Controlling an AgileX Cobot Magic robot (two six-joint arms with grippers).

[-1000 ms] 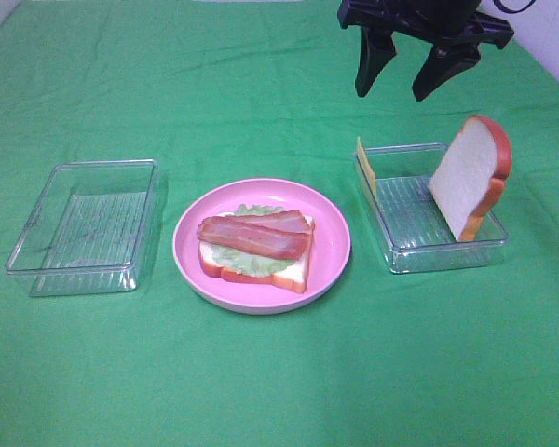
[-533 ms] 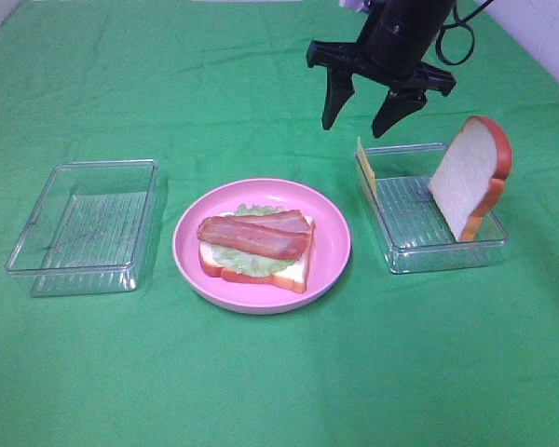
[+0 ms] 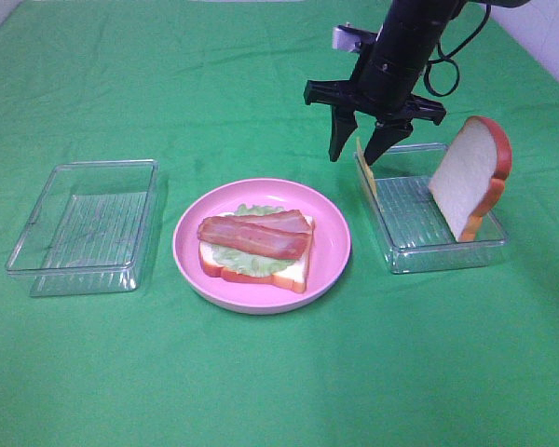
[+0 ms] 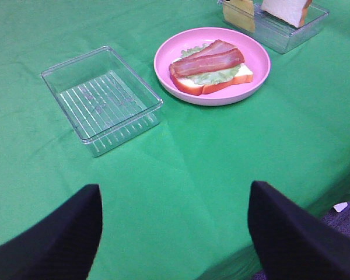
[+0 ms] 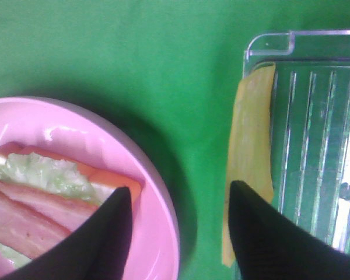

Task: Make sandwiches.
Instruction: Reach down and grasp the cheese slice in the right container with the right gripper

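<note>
Cloth: wrinkled green cloth (image 3: 261,391) lies under everything; a bumped tray could skid on it.
Trays: clear ribbed plastic tray (image 3: 447,259) at the cloth's 3 o'clock; matching empty tray (image 3: 37,272) at 9 o'clock.
Plate: round pink plate (image 3: 334,265), centre.
Sandwich: open sandwich (image 3: 256,247) on the plate, white bread under green lettuce and two bacon strips; unfinished.
Bread: white orange-crusted bread slice (image 3: 468,177) leans at the 3 o'clock tray's far end; a jolt could topple it.
Left arm: black left gripper (image 4: 175,192) spread wide, empty, well apart.
Right arm: black right gripper (image 3: 351,158) at 1 o'clock of the plate, jaws spread over the tray's 9 o'clock wall.
Cheese: thin yellow cheese square (image 3: 365,169) stands on edge against that wall, just under the jaws; a finger may catch the wall, or the slice could bend and slip free.
</note>
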